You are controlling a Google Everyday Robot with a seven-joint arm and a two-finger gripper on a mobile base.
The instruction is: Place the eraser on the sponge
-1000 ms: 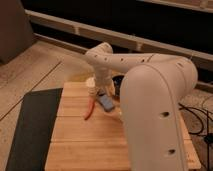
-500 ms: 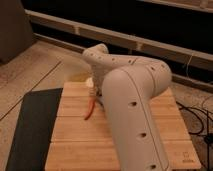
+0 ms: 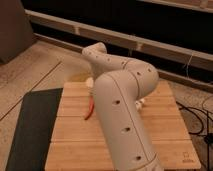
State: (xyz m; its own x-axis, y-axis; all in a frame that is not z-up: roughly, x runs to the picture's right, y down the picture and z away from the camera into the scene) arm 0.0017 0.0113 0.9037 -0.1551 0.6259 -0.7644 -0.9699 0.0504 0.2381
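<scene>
The arm (image 3: 122,107) is hiding the gripper left of centre, its state untellable; the eraser (image 3: 141,103), possibly, is lying to its right.

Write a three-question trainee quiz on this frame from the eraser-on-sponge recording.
1. True or false: the gripper is in plain view above the wooden table.
2. What covers part of the table? A) the robot arm B) a bowl C) a box
3. What lies along the table's left side?
Key: 1 false, the gripper is hidden behind the arm; 2 A; 3 a dark mat.
</scene>
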